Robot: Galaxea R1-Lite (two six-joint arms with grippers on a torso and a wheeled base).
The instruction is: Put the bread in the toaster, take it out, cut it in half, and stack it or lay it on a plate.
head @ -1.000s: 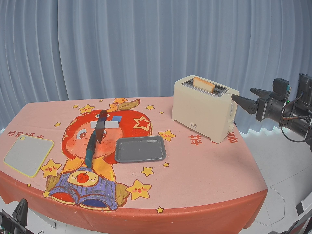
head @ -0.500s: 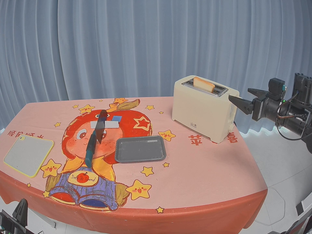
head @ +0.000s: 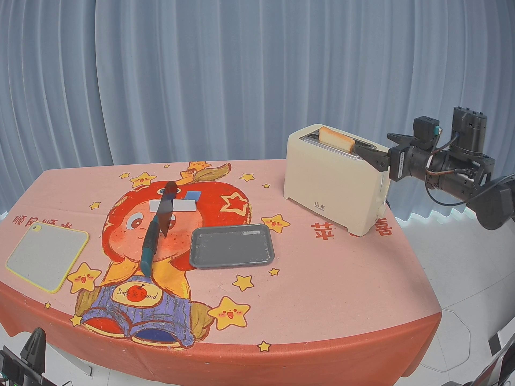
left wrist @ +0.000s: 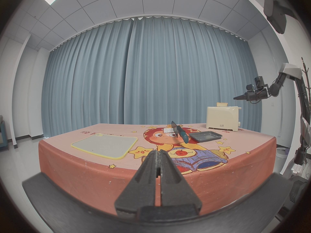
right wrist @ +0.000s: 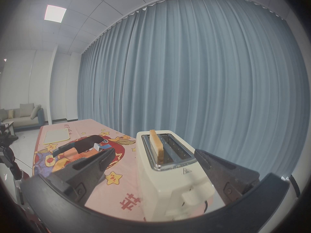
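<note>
Okay, head view first: got a cream toaster toward the back right of the table, browned slice of bread poking up out of one slot. Right gripper hanging just beside the toaster's top right end, spread wide, nothing pinched. Further left, a grey plate, a teal-handled knife with its blade propped on a little white block, and a yellow-edged cutting board near the left edge. Left wrist view: left gripper low, out in front of the table, pressed together on nothing. Right wrist view: same spread gripper framing the toaster, bread standing upright in its slot, well above the rim.
</note>
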